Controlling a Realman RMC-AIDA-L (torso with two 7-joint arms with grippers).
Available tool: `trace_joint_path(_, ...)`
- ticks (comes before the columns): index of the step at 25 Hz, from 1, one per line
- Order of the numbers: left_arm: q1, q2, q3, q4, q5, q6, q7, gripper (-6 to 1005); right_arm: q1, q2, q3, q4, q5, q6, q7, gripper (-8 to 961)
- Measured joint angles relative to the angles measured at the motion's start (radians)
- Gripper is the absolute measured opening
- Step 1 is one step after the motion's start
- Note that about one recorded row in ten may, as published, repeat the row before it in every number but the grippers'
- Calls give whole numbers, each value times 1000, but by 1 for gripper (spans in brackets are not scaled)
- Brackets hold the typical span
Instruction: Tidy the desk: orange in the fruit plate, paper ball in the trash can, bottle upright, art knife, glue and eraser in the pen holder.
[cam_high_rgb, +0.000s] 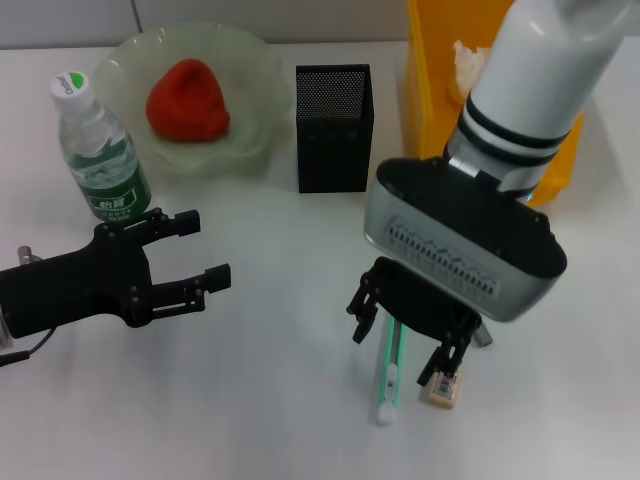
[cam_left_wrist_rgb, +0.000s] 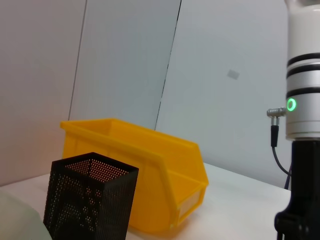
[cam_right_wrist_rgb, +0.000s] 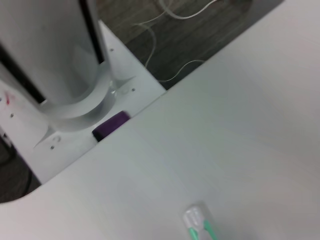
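In the head view my right gripper (cam_high_rgb: 398, 352) is open, low over the near right of the desk. Its fingers straddle a green and white art knife (cam_high_rgb: 389, 372), whose tip also shows in the right wrist view (cam_right_wrist_rgb: 199, 225). A tan eraser (cam_high_rgb: 446, 388) lies by the gripper's outer finger. I see no glue. My left gripper (cam_high_rgb: 205, 248) is open and empty, just in front of the upright bottle (cam_high_rgb: 98, 150). The orange (cam_high_rgb: 188, 100) lies in the pale green fruit plate (cam_high_rgb: 250, 60). The black mesh pen holder (cam_high_rgb: 335, 125) stands mid-desk. The paper ball (cam_high_rgb: 468, 60) sits in the yellow trash bin (cam_high_rgb: 432, 90).
The left wrist view shows the pen holder (cam_left_wrist_rgb: 90, 200), the yellow bin (cam_left_wrist_rgb: 145, 170) behind it and my right arm (cam_left_wrist_rgb: 302, 125). The right wrist view shows the desk's near edge, my base (cam_right_wrist_rgb: 75, 115) and cables on the floor.
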Motion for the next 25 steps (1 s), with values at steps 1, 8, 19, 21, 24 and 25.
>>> trace_joint_path(1, 0, 0, 0, 0, 0, 0, 0, 848, -1, 0, -18, -7, 4, 0, 0, 743)
trace_joint_path(8, 3, -2, 0, 0, 0, -2, 2, 849, -3, 0, -103, -22, 26, 47, -5, 742)
trace_joint_path(19, 6, -4, 0, 1, -2, -4, 4, 849, 13, 0, -190, -10, 44, 105, -26, 677)
trace_joint_path(21, 7, -4, -2, 1, -2, -4, 4, 848, 14, 0, -195, -10, 44, 107, -26, 658)
trace_joint_path(24, 10, -4, -2, 0, -2, -4, 4, 848, 15, 0, -206, -10, 44, 112, -26, 619)
trace_joint_path(25, 11, -4, -3, 0, -1, -4, 4, 848, 15, 0, -208, -10, 44, 114, -26, 606)
